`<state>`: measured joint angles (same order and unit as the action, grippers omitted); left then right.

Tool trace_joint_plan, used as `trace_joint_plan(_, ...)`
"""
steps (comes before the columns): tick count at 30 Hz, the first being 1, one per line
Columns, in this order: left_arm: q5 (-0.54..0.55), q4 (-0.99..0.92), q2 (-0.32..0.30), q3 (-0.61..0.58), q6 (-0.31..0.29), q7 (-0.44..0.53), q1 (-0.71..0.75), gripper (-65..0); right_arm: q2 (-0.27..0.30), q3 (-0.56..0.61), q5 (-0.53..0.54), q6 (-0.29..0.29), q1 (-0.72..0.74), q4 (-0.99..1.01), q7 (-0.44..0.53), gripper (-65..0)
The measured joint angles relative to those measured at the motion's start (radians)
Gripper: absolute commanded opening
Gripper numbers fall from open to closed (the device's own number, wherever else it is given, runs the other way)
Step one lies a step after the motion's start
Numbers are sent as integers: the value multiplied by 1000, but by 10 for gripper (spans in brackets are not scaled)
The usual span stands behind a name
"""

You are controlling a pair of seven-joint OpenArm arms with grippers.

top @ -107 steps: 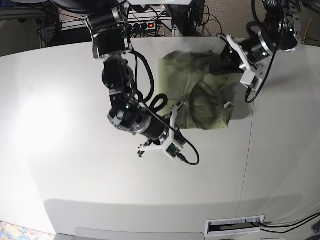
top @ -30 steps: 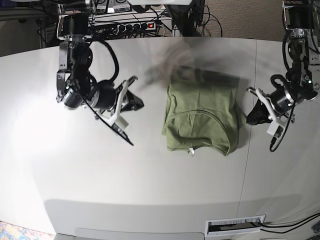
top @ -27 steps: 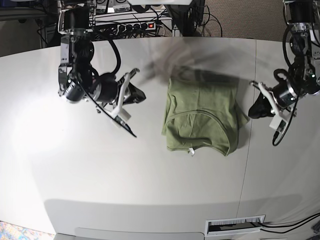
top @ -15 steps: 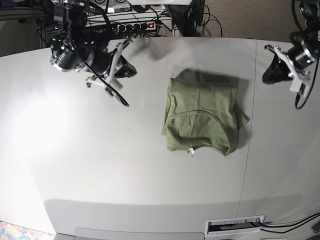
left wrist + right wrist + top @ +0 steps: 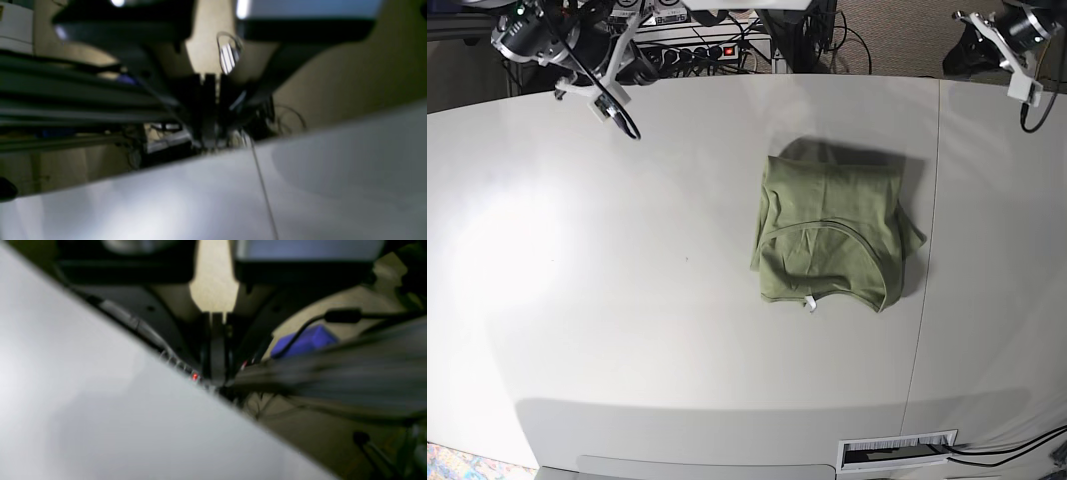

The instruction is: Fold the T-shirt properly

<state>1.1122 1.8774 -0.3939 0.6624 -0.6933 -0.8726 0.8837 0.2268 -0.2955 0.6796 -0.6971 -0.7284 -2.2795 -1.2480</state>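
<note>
Olive-green T-shirt [image 5: 832, 232] lies folded into a compact rectangle on my white table [image 5: 627, 300], right of centre, its small white tag [image 5: 808, 304] at the near edge. I see my left gripper [image 5: 210, 110] with jaws pressed together, holding nothing, at the far right table edge. My right gripper [image 5: 216, 346] is likewise closed and empty, far left.

A broad white table [image 5: 677, 330] filled most of the base view, with a thin seam [image 5: 924, 280] running front to back near its right side. Behind its far edge lay a light grey power strip [image 5: 712, 50] with a red light, among tangled dark cables [image 5: 847, 45]. A slotted vent [image 5: 897, 452] sat by the near edge.
</note>
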Motion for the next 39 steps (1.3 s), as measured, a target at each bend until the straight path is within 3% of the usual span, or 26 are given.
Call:
trace_joint_plan(10,-12,0,2,0,0,-18,216,-647,0,-77,-8,0,-246,0,5,-650)
trace_joint_plan(14,-103,-16,58,0,0,-13,232,-647,0,-77,-109,0,-320,0,95,-650)
trace_joint_plan(20,-239,-196,86,-40,2,130,211,-647,1,-76,-167,4,-351,190,203,-650)
trace_joint_plan(25,-299,-408,86,-141,3,176,130,-647,0,-71,-194,3,-297,465,265,-650)
trace_joint_plan(30,-486,-565,86,-302,7,346,42,-647,0,-69,-199,2,-166,708,272,-650)
trace_joint_plan(34,-582,-632,87,-420,9,431,-26,-647,30,-24,-275,2,-51,883,338,-650)
trace_joint_plan(39,-655,-707,92,-530,148,559,-106,-647,90,103,-438,6,80,1092,519,-650)
